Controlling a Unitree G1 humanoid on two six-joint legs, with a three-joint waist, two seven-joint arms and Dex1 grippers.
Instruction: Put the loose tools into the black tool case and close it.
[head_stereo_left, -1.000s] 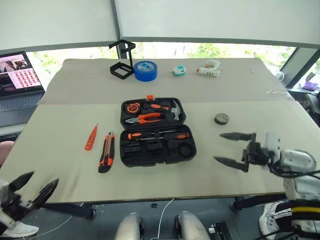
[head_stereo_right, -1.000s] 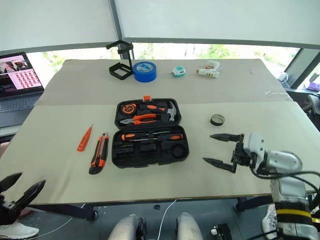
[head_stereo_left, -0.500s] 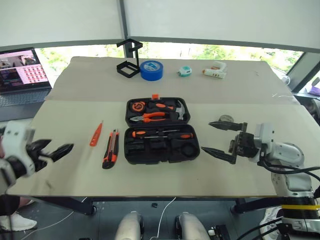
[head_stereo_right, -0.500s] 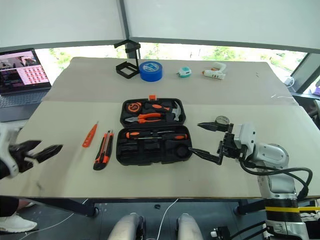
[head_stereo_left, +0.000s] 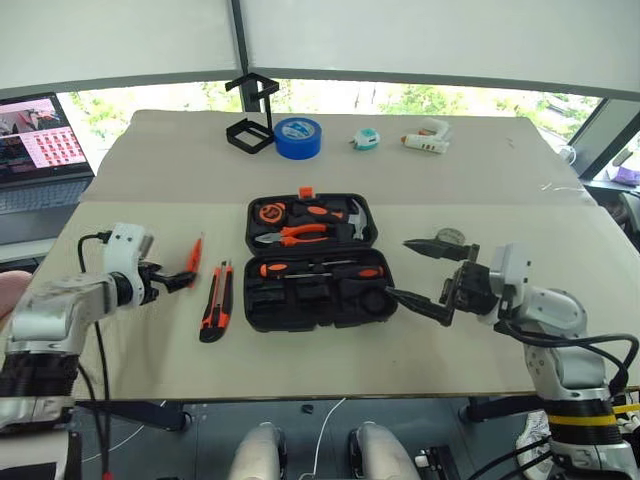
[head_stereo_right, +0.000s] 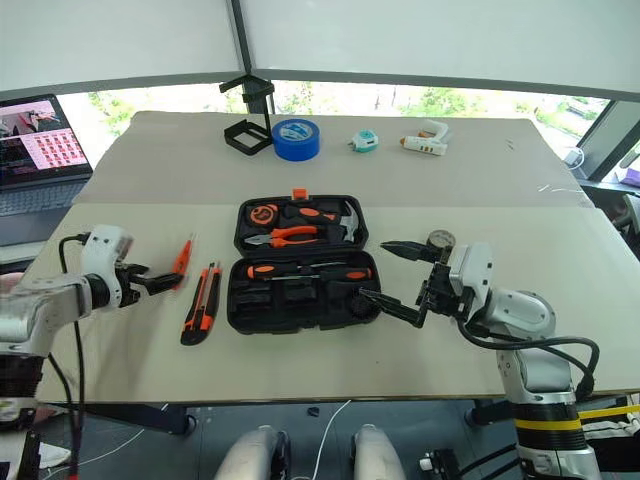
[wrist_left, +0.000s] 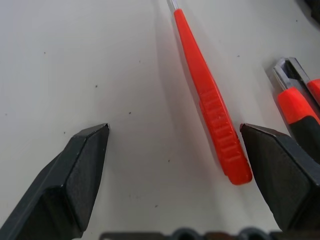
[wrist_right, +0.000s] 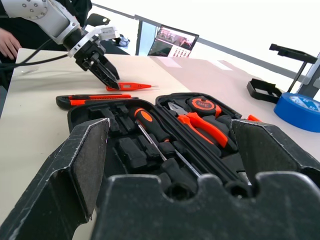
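The black tool case (head_stereo_left: 320, 325) lies open mid-table, with pliers, a hammer and two black-and-orange screwdrivers (head_stereo_left: 320, 269) in its recesses. Left of it lie the black-orange utility knife (head_stereo_left: 214, 302) and the slim orange tester screwdriver (head_stereo_left: 194, 253). My left gripper (head_stereo_left: 183, 278) is open and low over the table at the tester's handle end (wrist_left: 212, 107), which lies between its fingers, close to one. My right gripper (head_stereo_left: 397, 268) stands open at the case's right edge, pointing at it. The small dark grey tape roll (head_stereo_left: 449, 238) sits just behind its upper finger.
Along the far edge stand a black wire-frame stand (head_stereo_left: 249, 125), a big blue tape roll (head_stereo_left: 297, 138), a small teal tape measure (head_stereo_left: 365, 140) and a white glue gun (head_stereo_left: 422, 137). A laptop (head_stereo_left: 38, 140) stands off the table's left side.
My left arm has come up from below the table's near edge and forward to the tester screwdriver. My right gripper has shifted left, up to the case's right edge. Both stayed open.
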